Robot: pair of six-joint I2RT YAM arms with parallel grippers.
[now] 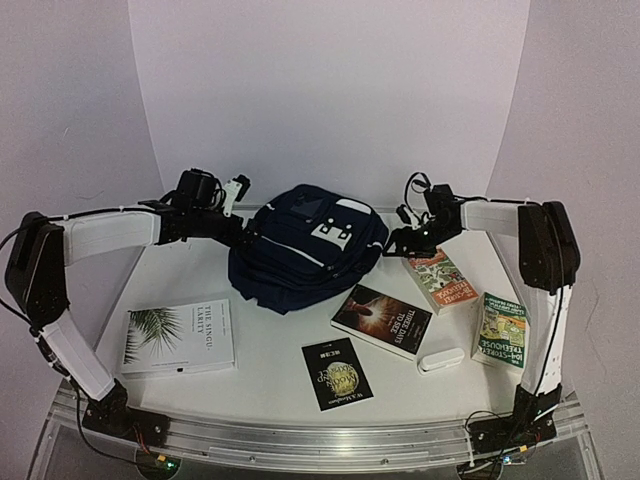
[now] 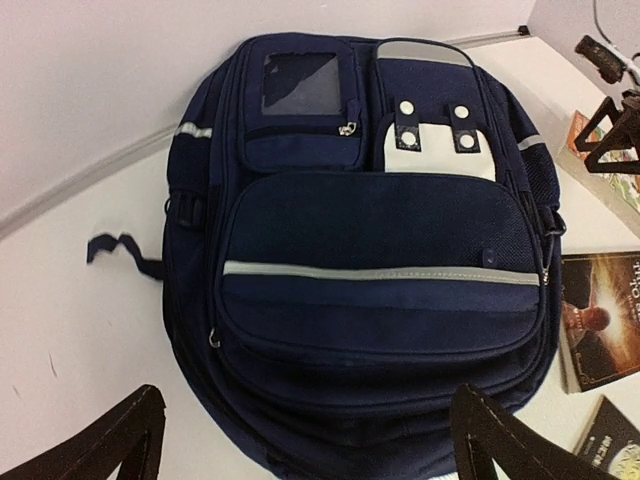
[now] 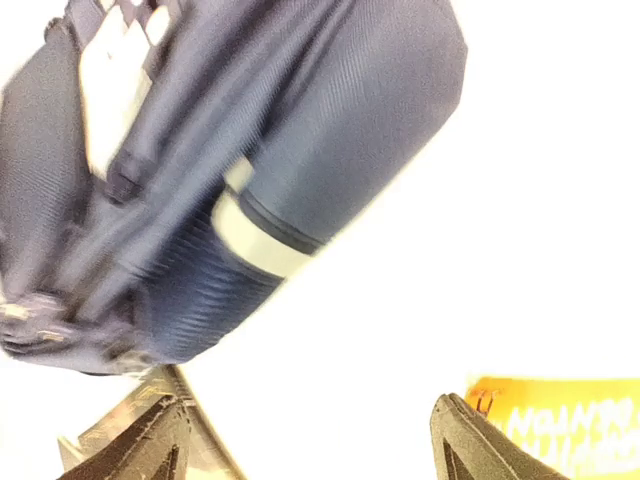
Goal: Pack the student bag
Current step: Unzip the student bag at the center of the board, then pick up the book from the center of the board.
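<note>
The student bag [image 1: 305, 245] lies front-up straight ahead of the left gripper [image 2: 307, 395], whose fingers stand spread wide, holding nothing. The right gripper [image 3: 305, 400] hangs close beside the bag's side, fingers likewise apart; its blurred view seems to show them clear of the fabric.

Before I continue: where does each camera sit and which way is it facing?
Top external: above and behind the arm bases, looking down over the table; both arms show, left gripper and right gripper flanking the backpack.
Left wrist: on the left arm, looking down on the backpack's front; spread fingertips below.
Right wrist: on the right arm, blurred, facing the backpack's side; fingertips below.
All share the backpack.
</note>
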